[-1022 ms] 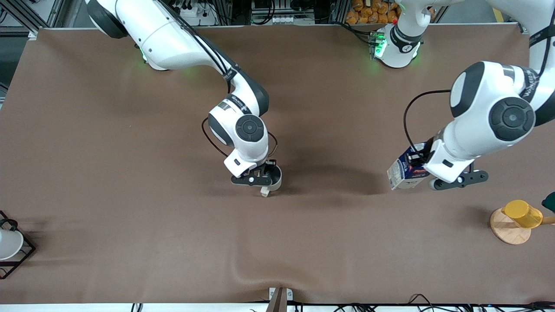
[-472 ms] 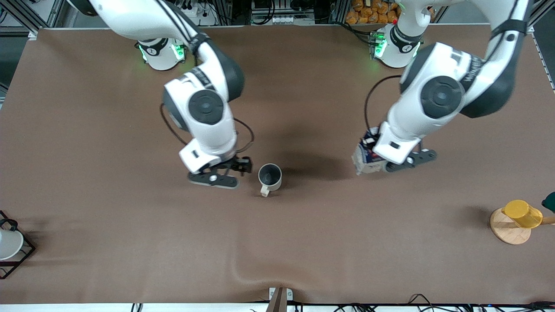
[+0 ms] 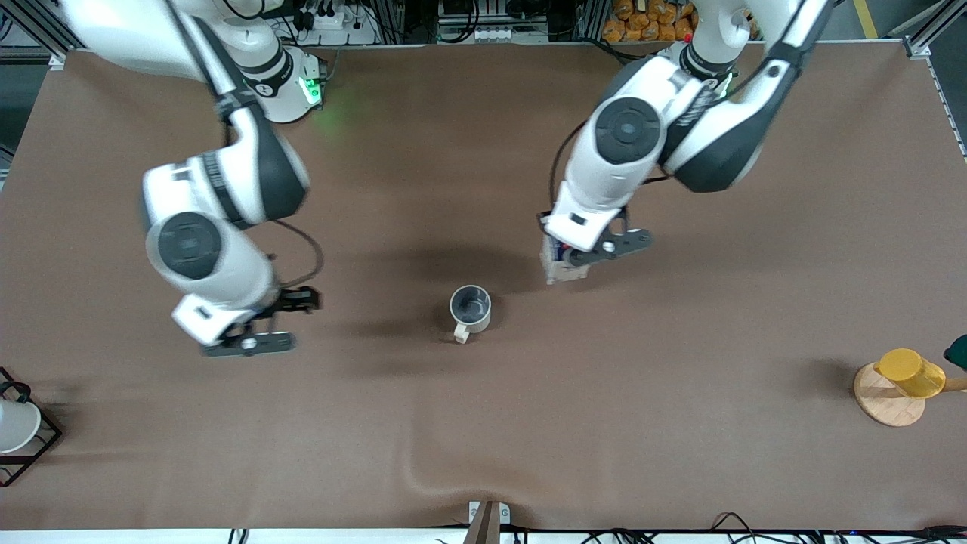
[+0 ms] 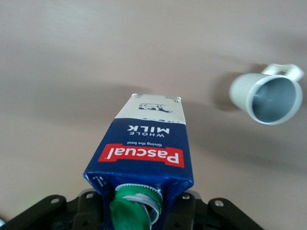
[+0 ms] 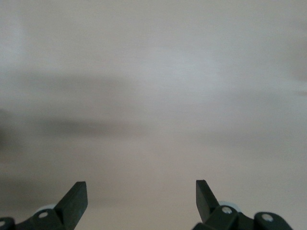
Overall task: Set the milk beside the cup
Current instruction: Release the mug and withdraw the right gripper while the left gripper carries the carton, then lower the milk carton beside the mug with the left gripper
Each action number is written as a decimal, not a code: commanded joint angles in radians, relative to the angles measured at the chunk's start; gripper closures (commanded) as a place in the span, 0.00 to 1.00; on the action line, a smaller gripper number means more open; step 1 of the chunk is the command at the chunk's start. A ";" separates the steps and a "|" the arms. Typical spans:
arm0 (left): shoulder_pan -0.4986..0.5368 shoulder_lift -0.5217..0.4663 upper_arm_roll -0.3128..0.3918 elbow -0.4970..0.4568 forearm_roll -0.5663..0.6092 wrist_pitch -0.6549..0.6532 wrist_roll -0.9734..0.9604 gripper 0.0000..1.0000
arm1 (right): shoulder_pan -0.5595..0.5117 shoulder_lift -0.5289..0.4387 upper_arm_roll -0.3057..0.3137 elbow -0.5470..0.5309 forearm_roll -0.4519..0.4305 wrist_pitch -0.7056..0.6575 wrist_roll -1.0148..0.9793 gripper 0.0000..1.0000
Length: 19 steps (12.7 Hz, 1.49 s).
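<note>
The off-white cup (image 3: 470, 310) with a grey inside stands upright mid-table, its handle toward the front camera; it also shows in the left wrist view (image 4: 266, 94). My left gripper (image 3: 578, 255) is shut on the milk (image 3: 557, 267), a dark blue and white carton with a green cap and red label, seen in the left wrist view (image 4: 145, 153). It holds the carton in the air over the table, toward the left arm's end from the cup. My right gripper (image 3: 257, 332) is open and empty above bare table toward the right arm's end; its fingertips (image 5: 76, 199) stand wide apart.
A yellow cup (image 3: 912, 372) lies on a wooden disc (image 3: 885, 399) at the left arm's end of the table. A white vessel (image 3: 15, 425) in a black wire rack (image 3: 45, 446) stands at the right arm's end. A ripple in the brown cloth (image 3: 423, 472) lies near the front edge.
My right gripper let go of the cup and moved away toward the right arm's end. My left gripper carried the milk toward the cup.
</note>
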 commanded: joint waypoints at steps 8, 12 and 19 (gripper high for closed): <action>-0.266 0.229 0.081 0.213 0.030 0.007 0.057 0.52 | -0.298 -0.328 0.013 -0.225 0.061 -0.082 -0.399 0.00; -0.418 0.280 0.232 0.282 0.027 0.016 0.055 0.52 | -0.164 -0.405 -0.146 -0.187 0.084 -0.165 -0.391 0.00; -0.425 0.315 0.240 0.283 0.024 0.096 0.032 0.52 | -0.130 -0.416 -0.186 0.002 0.166 -0.383 -0.276 0.00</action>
